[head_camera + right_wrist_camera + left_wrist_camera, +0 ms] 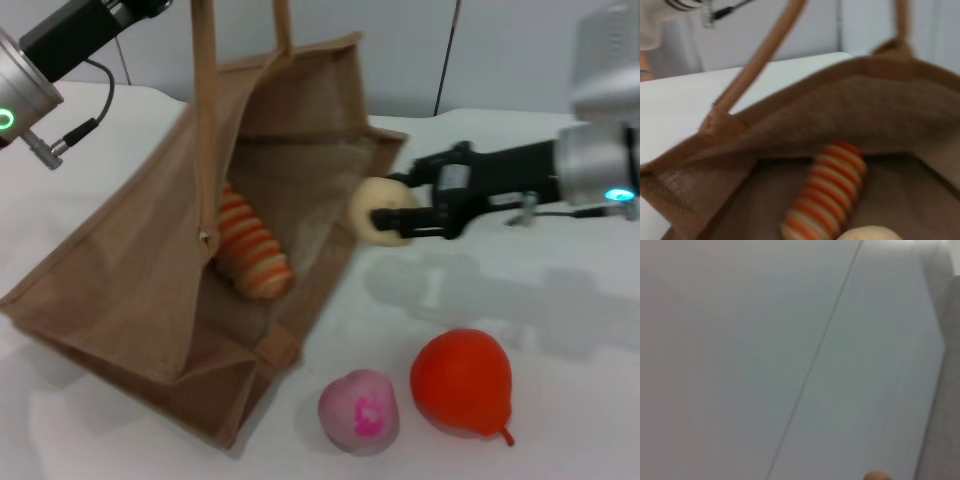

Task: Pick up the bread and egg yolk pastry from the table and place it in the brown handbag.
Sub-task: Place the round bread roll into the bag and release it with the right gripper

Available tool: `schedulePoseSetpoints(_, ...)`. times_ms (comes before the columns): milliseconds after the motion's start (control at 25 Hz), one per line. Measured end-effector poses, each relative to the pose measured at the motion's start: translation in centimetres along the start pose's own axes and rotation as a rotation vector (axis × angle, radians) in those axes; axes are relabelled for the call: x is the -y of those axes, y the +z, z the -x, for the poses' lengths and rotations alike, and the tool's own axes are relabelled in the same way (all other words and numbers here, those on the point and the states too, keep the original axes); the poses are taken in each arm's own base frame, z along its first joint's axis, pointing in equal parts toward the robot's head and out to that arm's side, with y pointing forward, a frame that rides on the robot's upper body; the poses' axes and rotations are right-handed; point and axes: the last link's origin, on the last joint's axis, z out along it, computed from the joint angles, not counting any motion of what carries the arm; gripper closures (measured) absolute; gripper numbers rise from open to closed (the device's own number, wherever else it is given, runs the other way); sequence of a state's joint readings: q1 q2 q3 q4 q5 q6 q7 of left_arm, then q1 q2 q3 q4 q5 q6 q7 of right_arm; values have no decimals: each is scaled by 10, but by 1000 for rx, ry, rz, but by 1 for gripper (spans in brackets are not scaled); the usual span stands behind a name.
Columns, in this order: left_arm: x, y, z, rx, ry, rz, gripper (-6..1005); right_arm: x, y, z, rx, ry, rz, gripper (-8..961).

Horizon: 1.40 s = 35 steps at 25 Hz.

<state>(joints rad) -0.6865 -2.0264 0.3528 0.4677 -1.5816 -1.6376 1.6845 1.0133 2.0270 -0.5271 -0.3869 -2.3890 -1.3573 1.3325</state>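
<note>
the large tan-brown woven burlap handbag (150,290) lay tilted on the white table (560,350), one long loop handle (204,110) pulled upward toward the left arm, apparently to keep its mouth open; the left gripper was clenched. the striped orange-and-cream spiral bread (252,250) already rested inside. the right gripper (400,220) was clenched on the pale cream round egg yolk pastry (378,210), just at the bag's rim, likely ready for dropping in.
</note>
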Motion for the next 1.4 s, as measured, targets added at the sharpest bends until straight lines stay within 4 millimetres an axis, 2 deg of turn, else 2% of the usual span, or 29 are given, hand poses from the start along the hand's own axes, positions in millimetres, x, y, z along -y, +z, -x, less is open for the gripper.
schedulePoseSetpoints(280,-9,5,-10,-22,-18,81,880,-10,53,31,-44,-103,45,461)
schedulePoseSetpoints(320,-10,5,-12,-28,-20,88,880,-12,66,36,-55,-130,26,461)
schedulePoseSetpoints(400,-11,5,-13,-38,-20,96,880,-12,72,38,-61,-145,16,461)
schedulePoseSetpoints(520,-12,6,-16,-56,-19,108,880,-15,92,37,-95,-265,-36,462)
schedulePoseSetpoints(720,-12,5,-17,-62,-20,107,880,-23,102,32,-71,-359,-67,464)
schedulePoseSetpoints(960,-9,-3,-18,-64,-22,87,880,-30,105,24,9,-433,-103,460)
schedulePoseSetpoints(1120,-6,-13,-18,-80,-18,49,881,-36,105,23,48,-432,-100,289)
schedulePoseSetpoints(1200,-2,-25,-18,-102,-13,5,881,-38,103,22,71,-418,-90,203)
schedulePoseSetpoints(1280,-1,-28,-18,-106,-10,-7,871,-40,99,20,97,-399,-77,146)
schedulePoseSetpoints(1360,2,-38,-17,-117,-6,-46,860,-40,91,15,131,-373,-66,89)
schedulePoseSetpoints(1400,4,-41,-16,-118,-5,-62,855,-34,76,9,173,-313,-68,61)
